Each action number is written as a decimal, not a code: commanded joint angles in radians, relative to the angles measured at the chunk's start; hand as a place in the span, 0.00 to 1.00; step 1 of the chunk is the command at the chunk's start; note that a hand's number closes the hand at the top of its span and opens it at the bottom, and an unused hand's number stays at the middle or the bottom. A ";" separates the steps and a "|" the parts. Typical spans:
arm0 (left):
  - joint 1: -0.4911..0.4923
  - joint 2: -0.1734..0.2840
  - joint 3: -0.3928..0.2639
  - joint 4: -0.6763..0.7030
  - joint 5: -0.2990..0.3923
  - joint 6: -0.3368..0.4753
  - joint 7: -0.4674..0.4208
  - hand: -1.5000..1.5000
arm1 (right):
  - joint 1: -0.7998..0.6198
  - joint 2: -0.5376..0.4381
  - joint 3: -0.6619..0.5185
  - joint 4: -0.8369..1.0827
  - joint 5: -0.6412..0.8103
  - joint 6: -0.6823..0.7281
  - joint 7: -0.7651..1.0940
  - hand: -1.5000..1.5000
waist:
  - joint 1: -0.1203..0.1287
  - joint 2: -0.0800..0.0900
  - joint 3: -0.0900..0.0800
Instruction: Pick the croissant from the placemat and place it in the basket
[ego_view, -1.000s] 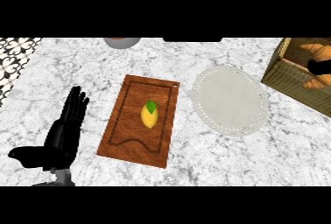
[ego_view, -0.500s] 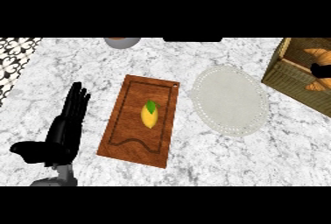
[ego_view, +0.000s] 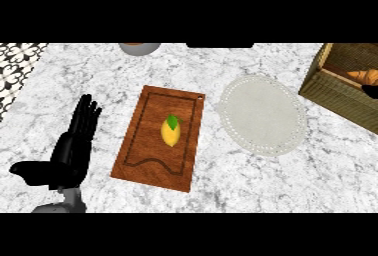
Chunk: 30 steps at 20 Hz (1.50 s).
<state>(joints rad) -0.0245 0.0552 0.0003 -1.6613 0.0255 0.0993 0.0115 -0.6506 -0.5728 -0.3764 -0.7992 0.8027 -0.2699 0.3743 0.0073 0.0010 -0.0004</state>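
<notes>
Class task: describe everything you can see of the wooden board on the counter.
The wooden board is a reddish-brown rectangle lying flat on the marble counter, slightly tilted, left of the pale oval placemat and apart from it. A dark groove runs inside its edge, wavy at the near end. A yellow fruit with a green leaf lies on its middle.

A cutting board (ego_view: 159, 137) lies mid-counter (ego_view: 258, 185) with a lemon (ego_view: 170, 131) on it. Just to its right lies the placemat (ego_view: 262, 115). The basket (ego_view: 343, 85) stands at the right edge, the croissant (ego_view: 363, 75) inside it. The left hand (ego_view: 71, 150) shows left of the board. A bowl (ego_view: 139, 47) sits at the far edge.
</notes>
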 joint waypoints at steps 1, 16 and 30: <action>-0.016 0.039 0.029 -0.041 0.039 -0.042 0.046 0.50 | -0.046 -0.024 -0.034 0.089 -0.048 -0.029 -0.088 0.00 | 0.005 0.002 0.001; 0.018 -0.027 -0.017 -0.007 -0.034 0.023 -0.010 0.50 | 0.025 -0.054 -0.037 -0.181 -0.043 -0.198 -0.014 0.00 | -0.010 -0.004 0.000; 0.043 -0.049 -0.023 0.024 -0.045 0.029 -0.058 0.50 | 0.374 -0.153 -0.321 -0.568 -0.358 -0.051 -0.051 0.00 | -0.022 -0.004 0.000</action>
<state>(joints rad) 0.0024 0.0366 -0.0028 -1.6803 0.0024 0.1143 0.0119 -0.3810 -0.7069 -0.6259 -1.2755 0.5396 -0.3821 0.3692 -0.0144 -0.0044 -0.0005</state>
